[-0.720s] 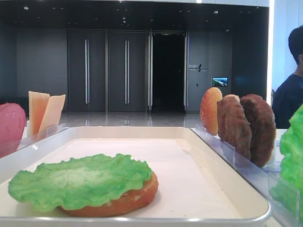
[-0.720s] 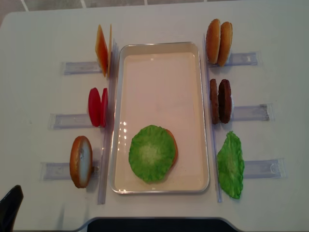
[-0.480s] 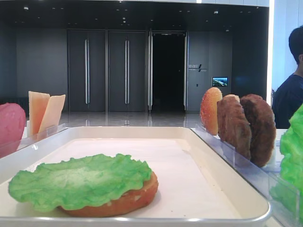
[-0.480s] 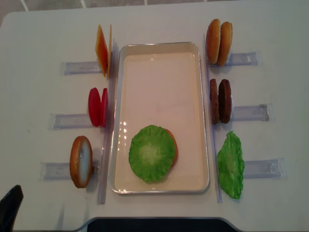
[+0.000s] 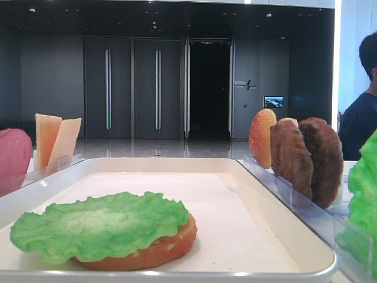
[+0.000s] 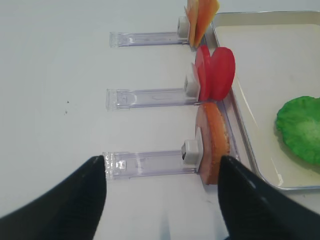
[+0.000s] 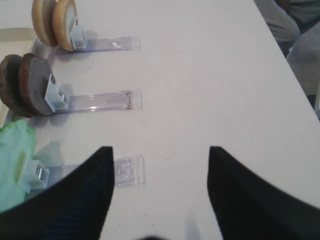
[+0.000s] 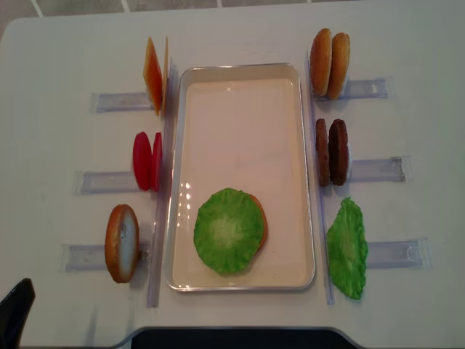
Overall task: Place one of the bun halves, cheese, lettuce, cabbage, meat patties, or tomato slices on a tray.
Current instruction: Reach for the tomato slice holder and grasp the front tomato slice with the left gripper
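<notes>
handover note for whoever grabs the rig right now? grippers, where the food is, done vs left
Left gripper: open, empty, low over the table near the left racks.
Right gripper: open, empty, over the table by the right racks.
Tray: holds one bun half with a lettuce leaf on top, at the near end.
Left racks: cheese, tomato slices, one bun half.
Right racks: two bun halves, meat patties, a second lettuce leaf.
Done: bun base and lettuce on the tray.
Left: any further piece, maybe tomato or patty; nothing is grasped yet.
</notes>
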Available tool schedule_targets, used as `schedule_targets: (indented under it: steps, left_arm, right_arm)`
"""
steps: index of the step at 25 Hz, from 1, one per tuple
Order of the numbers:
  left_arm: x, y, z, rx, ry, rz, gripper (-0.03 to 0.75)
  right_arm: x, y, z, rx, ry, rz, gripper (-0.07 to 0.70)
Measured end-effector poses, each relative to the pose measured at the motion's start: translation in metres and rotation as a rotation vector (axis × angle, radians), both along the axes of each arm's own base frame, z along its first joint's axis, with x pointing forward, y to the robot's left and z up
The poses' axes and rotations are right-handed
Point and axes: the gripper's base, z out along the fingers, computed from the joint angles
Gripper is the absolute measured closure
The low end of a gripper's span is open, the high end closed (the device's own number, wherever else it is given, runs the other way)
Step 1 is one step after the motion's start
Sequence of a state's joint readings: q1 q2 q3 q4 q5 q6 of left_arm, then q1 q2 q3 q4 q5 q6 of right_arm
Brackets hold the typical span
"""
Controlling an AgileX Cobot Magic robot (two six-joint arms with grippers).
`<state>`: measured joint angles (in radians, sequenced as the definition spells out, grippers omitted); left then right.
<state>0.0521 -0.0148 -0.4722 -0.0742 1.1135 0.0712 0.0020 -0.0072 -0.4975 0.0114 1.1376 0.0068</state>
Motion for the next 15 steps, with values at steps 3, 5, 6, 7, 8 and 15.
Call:
schedule_targets:
  steps: [3, 5, 6, 7, 8, 15]
  left_arm:
    - [-0.001, 0.000, 0.002, -0.002, 0.002, 0.001, 0.181]
    - [0.001, 0.000, 0.008, -0.004, 0.024, 0.001, 0.184]
    - [0.003, 0.000, 0.012, -0.005, 0.040, 0.001, 0.190]
    - [0.006, 0.000, 0.016, -0.007, 0.066, 0.001, 0.198]
    - [0.009, 0.000, 0.020, -0.010, 0.097, 0.001, 0.206]
    - [0.048, 0.002, 0.062, -0.074, 0.239, 0.045, 0.228]
  right_arm:
    - [0.000, 0.000, 0.000, 0.000, 0.000, 0.000, 0.206]
    - [0.000, 0.000, 0.000, 0.000, 0.000, 0.000, 0.206]
    - [0.000, 0.000, 0.000, 0.000, 0.000, 0.000, 0.206]
    - [0.000, 0.000, 0.000, 0.000, 0.000, 0.000, 0.206]
    - [0.000, 0.000, 0.000, 0.000, 0.000, 0.000, 0.206]
    - [0.000, 0.000, 0.000, 0.000, 0.000, 0.000, 0.207]
